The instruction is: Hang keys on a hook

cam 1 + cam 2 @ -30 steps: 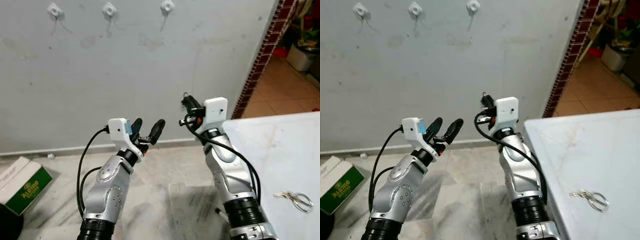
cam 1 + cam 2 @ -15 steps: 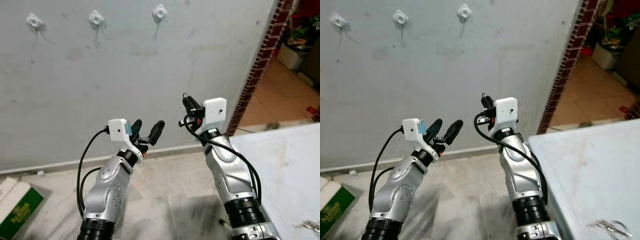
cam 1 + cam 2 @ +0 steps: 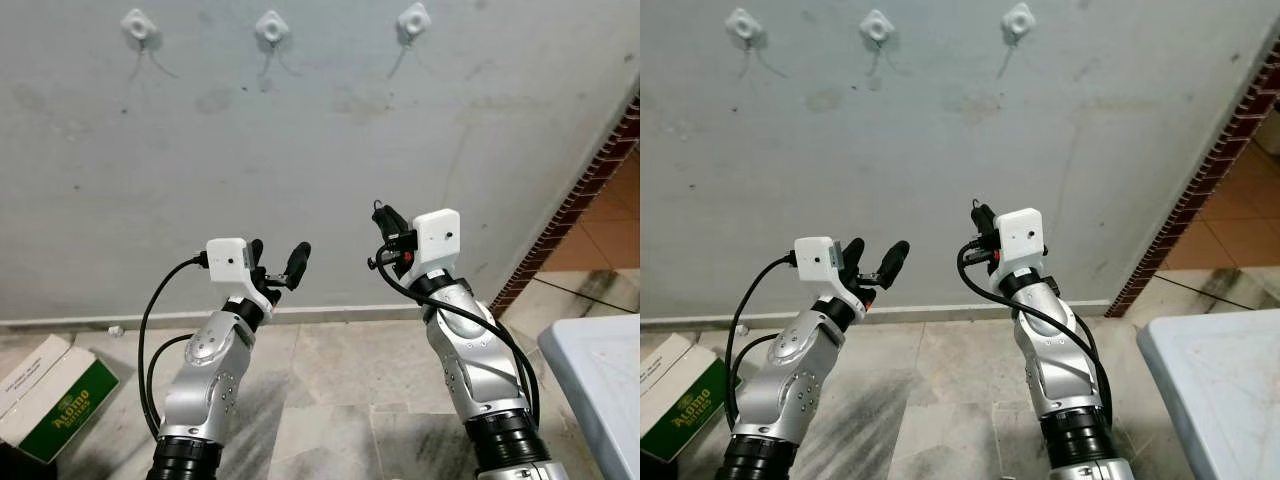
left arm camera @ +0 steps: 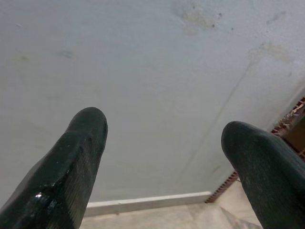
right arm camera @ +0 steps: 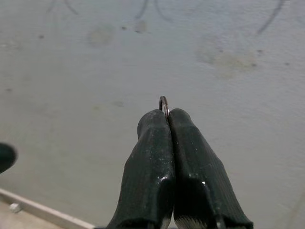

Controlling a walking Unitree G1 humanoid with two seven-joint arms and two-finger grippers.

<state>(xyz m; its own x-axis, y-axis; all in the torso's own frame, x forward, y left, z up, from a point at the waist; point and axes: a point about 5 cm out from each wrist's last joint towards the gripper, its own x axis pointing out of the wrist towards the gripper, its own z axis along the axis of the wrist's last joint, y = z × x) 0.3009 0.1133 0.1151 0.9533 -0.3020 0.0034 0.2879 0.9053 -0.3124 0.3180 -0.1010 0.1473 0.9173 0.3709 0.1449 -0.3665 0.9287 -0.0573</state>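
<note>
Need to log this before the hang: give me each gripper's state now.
Left gripper: open, holding nothing.
Right gripper: shut on a key ring, its loop poking out at the fingertips.

Head stereo downward; wrist views face wall [image 3: 320,150].

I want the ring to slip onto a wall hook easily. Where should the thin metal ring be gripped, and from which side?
Pinch its rear arc from the side away from the wall, as the shut right gripper does: a small loop of the ring pokes past the fingertips toward the hooks, free to catch one. The left gripper is open.
</note>
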